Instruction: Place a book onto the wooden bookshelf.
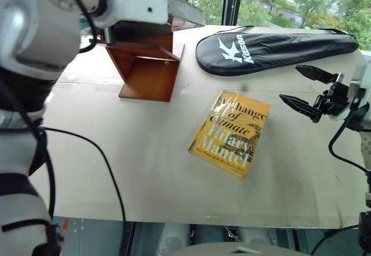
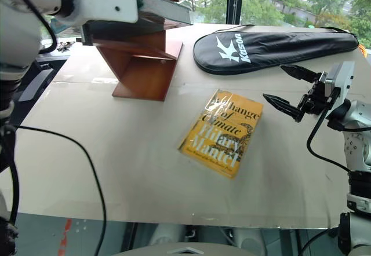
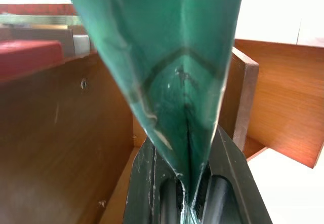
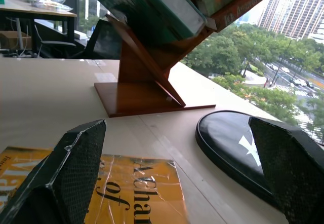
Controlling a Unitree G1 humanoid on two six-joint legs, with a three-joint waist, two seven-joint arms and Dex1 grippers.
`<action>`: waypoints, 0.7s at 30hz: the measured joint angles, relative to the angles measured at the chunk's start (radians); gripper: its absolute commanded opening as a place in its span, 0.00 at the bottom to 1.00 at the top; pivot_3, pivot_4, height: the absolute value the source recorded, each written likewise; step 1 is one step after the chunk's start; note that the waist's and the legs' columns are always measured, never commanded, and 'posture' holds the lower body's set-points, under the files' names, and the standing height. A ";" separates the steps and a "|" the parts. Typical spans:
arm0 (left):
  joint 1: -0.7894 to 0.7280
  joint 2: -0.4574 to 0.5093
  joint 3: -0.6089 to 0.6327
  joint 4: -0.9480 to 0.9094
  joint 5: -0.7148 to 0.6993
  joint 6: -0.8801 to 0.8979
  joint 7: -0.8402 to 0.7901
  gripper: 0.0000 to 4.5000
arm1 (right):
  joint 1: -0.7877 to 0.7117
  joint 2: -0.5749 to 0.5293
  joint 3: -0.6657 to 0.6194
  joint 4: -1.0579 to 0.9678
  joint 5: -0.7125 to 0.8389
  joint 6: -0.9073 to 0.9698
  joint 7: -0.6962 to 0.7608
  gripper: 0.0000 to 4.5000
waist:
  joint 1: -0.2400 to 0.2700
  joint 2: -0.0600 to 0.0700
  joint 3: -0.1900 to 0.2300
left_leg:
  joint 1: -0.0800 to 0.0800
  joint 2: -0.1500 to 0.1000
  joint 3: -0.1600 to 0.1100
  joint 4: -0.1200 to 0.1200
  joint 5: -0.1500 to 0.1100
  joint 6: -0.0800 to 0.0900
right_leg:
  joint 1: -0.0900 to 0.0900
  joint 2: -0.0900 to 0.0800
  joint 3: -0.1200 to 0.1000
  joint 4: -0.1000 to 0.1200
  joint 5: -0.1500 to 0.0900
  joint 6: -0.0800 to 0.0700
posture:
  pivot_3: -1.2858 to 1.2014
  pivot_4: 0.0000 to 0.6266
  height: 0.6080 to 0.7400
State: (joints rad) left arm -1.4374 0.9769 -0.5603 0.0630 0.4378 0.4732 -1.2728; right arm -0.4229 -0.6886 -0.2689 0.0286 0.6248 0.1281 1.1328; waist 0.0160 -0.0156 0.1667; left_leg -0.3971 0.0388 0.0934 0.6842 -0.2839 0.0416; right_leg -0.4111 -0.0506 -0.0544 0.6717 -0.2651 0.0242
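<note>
The left gripper (image 3: 190, 193) is clamped on the book (image 3: 167, 57), with the wooden bookshelf (image 3: 61, 148) close around it. The right gripper (image 1: 307, 91) hangs with fingers spread, the yellow book (image 1: 232, 133) just below it.

There is one wooden bookshelf (image 2: 142, 59) on the table (image 2: 116, 169). Several books are seen: one teal book (image 3: 167, 72) at the bookshelf, others on it, and one yellow book (image 1: 231, 133) in front of it. One black racket bag (image 1: 272, 48) lies beside the bookshelf.
</note>
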 measured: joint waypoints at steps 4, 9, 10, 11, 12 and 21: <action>0.004 -0.048 -0.016 0.040 0.075 -0.026 -0.046 0.01 | -0.002 0.000 -0.011 0.003 0.018 0.004 -0.005 1.00 | -0.003 0.001 0.000 | 0.003 0.000 0.000 0.001 0.000 0.000 | 0.000 -0.001 0.005 0.006 0.000 0.000 | 0.52 0.24 1.00; 0.035 -0.082 -0.030 0.068 0.149 -0.051 -0.075 0.01 | -0.003 -0.001 -0.017 -0.009 0.023 0.020 -0.022 1.00 | -0.005 0.002 -0.001 | 0.005 0.000 0.001 0.000 0.000 0.000 | 0.000 0.000 0.006 0.008 0.001 -0.001 | 0.52 0.24 1.00; 0.039 -0.087 -0.029 0.067 0.158 -0.049 -0.082 0.01 | -0.006 -0.001 -0.017 -0.014 0.024 0.022 -0.027 1.00 | -0.006 0.002 -0.001 | 0.005 0.000 0.001 0.001 0.000 0.000 | 0.000 0.000 0.006 0.008 0.001 -0.001 | 0.52 0.24 1.00; 0.048 -0.089 -0.025 0.061 0.169 -0.049 -0.095 0.01 | -0.017 0.000 -0.017 -0.021 0.026 0.025 -0.035 1.00 | -0.007 0.002 -0.001 | 0.005 0.000 0.001 0.001 0.000 0.000 | 0.000 0.000 0.007 0.008 0.001 -0.001 | 0.52 0.24 1.00; 0.051 -0.090 -0.024 0.060 0.171 -0.049 -0.099 0.01 | -0.021 0.000 -0.017 -0.025 0.028 0.026 -0.038 1.00 | -0.007 0.002 -0.001 | 0.005 0.000 0.001 0.001 0.000 0.000 | 0.000 0.000 0.007 0.008 0.001 -0.001 | 0.52 0.24 1.00; 0.122 -0.098 0.056 0.012 0.198 -0.010 -0.116 0.01 | -0.037 0.032 -0.017 -0.089 0.083 0.081 -0.094 1.00 | -0.015 0.004 -0.002 | 0.006 0.001 0.001 0.001 0.000 0.000 | 0.000 0.000 0.008 0.008 0.001 -0.002 | 0.52 0.24 1.00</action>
State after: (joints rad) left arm -1.3154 0.8794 -0.5043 0.0754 0.6355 0.4627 -1.3889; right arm -0.4603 -0.6561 -0.2855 -0.0601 0.7076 0.2096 1.0386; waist 0.0012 -0.0121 0.1646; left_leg -0.3915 0.0394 0.0945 0.6848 -0.2839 0.0419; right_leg -0.4115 -0.0506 -0.0466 0.6801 -0.2641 0.0226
